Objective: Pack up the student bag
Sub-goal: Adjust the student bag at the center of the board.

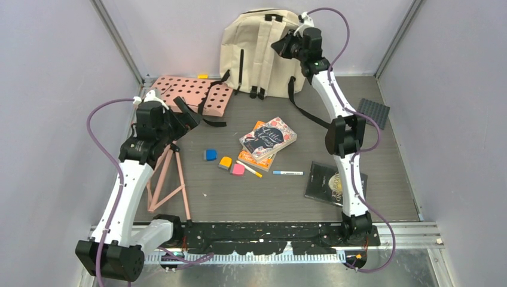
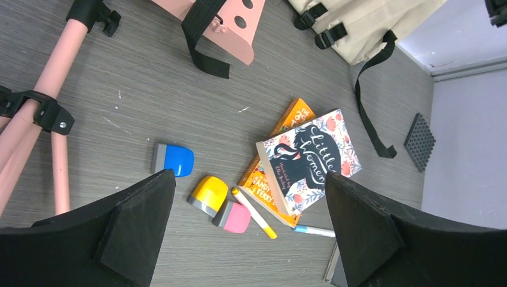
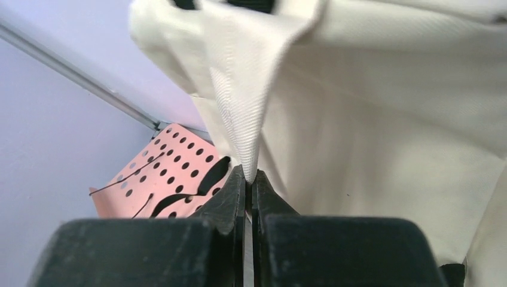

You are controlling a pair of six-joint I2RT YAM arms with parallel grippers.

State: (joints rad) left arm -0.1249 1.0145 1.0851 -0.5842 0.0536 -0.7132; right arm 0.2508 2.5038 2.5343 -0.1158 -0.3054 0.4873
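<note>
The student bag (image 1: 257, 54), cream with black straps, stands upright against the back wall. High on its right side, my right gripper (image 1: 281, 45) is shut on a fold of the bag's cream fabric (image 3: 242, 89), which is pinched between the fingertips of my right gripper (image 3: 250, 176). My left gripper (image 1: 191, 116) hovers open at the left with nothing between its fingers; from the left wrist, my left gripper (image 2: 250, 179) looks down on the "Little Women" book (image 2: 311, 158) lying on an orange book (image 2: 266, 179).
Blue (image 1: 210, 155), yellow (image 1: 225, 162) and pink (image 1: 238, 169) erasers and two pens (image 1: 288, 173) lie mid-table. A dark book (image 1: 329, 182) rests by the right arm. A pink perforated board (image 1: 191, 92), a pink tripod (image 1: 167, 179) and a dark grey plate (image 1: 373, 112) sit at the edges.
</note>
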